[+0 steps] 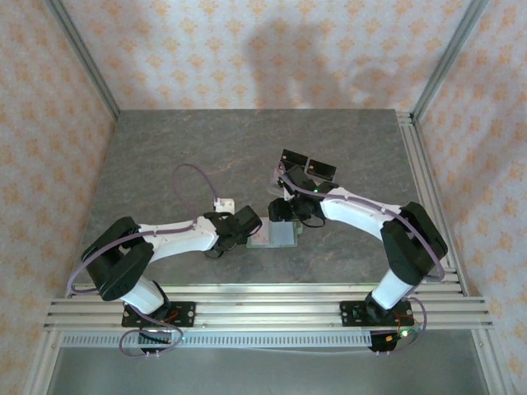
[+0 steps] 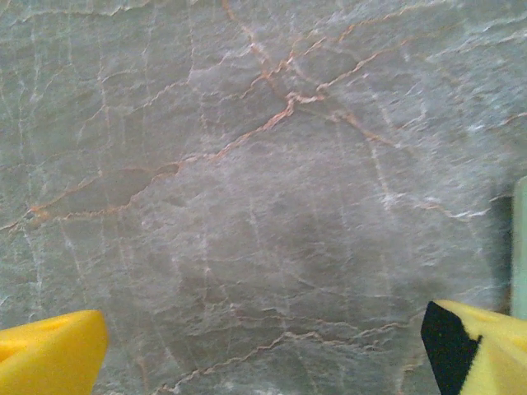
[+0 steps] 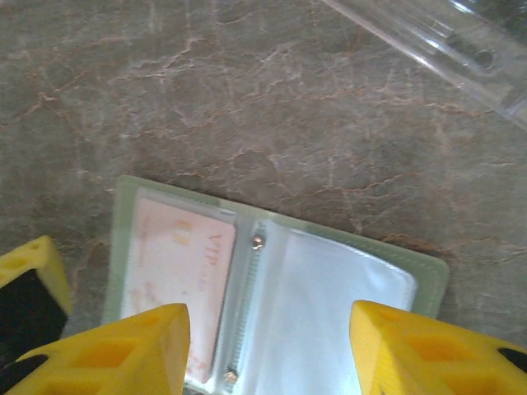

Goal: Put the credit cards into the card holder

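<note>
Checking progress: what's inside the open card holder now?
One pinkish credit card sits in one clear sleeve of the card holder. The other sleeve looks empty, though glare blurs it. The right gripper covers part of the far edge.

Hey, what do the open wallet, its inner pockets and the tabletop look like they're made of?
Wallet: sage-green, matte, probably soft faux leather, judging by its thin even edge. Inner pockets: clear glossy plastic film; they glare, and a pinkish card shows through one. Tabletop: grey with rusty veins, stone-like, possibly a printed laminate.
</note>
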You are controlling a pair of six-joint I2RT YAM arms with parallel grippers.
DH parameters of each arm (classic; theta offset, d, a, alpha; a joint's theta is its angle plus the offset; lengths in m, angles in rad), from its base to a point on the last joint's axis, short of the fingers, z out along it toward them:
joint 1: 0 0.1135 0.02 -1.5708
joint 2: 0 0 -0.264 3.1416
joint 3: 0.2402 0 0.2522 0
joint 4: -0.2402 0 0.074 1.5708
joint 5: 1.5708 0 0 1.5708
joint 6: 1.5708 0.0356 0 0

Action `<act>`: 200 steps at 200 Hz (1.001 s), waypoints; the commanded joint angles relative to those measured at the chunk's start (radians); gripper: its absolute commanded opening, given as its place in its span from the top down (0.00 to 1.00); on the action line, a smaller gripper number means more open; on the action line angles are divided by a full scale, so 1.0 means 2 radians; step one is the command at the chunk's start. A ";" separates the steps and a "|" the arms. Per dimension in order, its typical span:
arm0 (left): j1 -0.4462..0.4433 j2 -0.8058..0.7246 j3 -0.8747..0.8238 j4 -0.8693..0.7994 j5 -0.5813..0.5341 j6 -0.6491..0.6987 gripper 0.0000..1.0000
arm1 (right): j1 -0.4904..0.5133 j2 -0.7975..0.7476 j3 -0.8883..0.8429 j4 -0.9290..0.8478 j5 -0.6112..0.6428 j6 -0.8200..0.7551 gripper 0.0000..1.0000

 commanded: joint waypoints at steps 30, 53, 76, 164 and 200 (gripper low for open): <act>-0.010 0.018 0.016 0.001 0.002 0.013 0.00 | 0.000 0.034 0.024 -0.023 0.019 -0.032 0.46; -0.013 0.027 0.014 0.005 0.004 0.012 0.00 | 0.000 0.043 0.022 -0.020 0.017 -0.033 0.46; -0.014 0.037 0.015 0.008 0.005 0.012 0.00 | -0.001 0.046 0.013 -0.016 0.022 -0.032 0.46; -0.016 0.061 0.008 0.022 0.008 0.005 0.00 | -0.001 0.055 -0.021 0.011 -0.012 -0.012 0.46; -0.018 0.069 0.007 0.027 0.008 0.004 0.00 | 0.000 0.060 -0.028 0.038 -0.059 0.011 0.46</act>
